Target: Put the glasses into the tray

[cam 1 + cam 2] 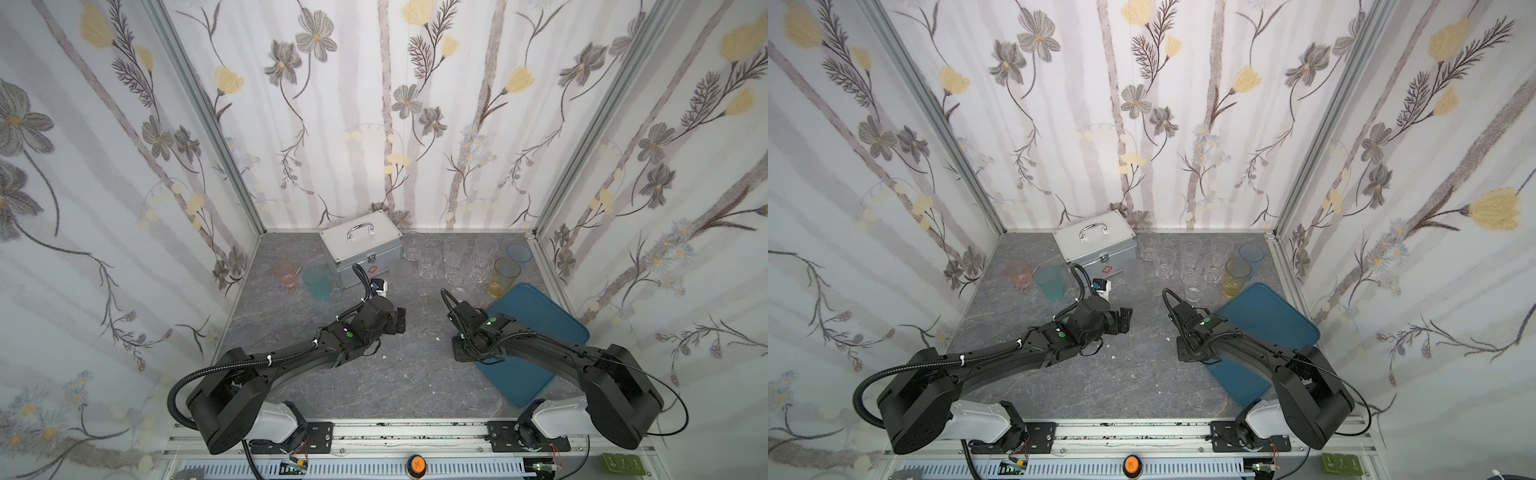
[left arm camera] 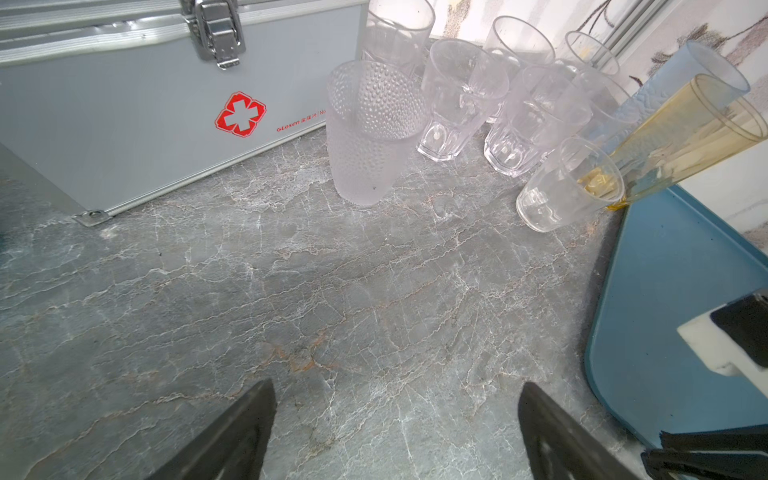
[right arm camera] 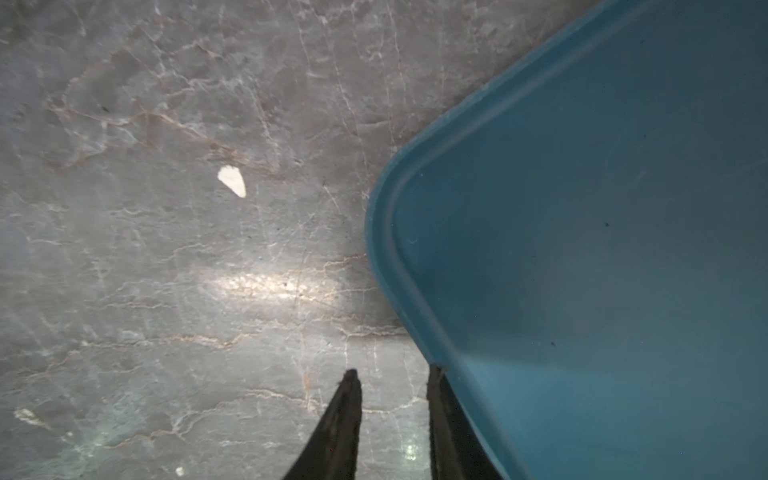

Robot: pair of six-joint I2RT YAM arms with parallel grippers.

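The teal-blue tray (image 1: 540,316) (image 1: 1266,316) lies on the right of the table, and its visible surface is bare. Several clear glasses (image 1: 451,259) (image 2: 465,99) cluster behind it. A yellow glass (image 1: 505,276) (image 2: 685,141) stands at the tray's far corner, with a blue glass (image 1: 519,252) behind it. A frosted dimpled glass (image 1: 401,274) (image 2: 370,133) stands beside the case. The teal glass (image 1: 316,282) and pink glass (image 1: 284,270) are at the far left. My left gripper (image 1: 401,320) (image 2: 395,415) hovers wide open and empty. My right gripper (image 1: 462,351) (image 3: 392,374) points down beside the tray's rim (image 3: 382,249), jaws narrowly apart with only table between them.
A silver metal case (image 1: 361,249) (image 2: 124,124) with a handle stands at the back centre. Small white flecks (image 3: 232,180) lie on the grey marbled table (image 2: 332,291). Flowered walls close in the back and both sides. A rail with an orange button (image 1: 417,463) runs along the front.
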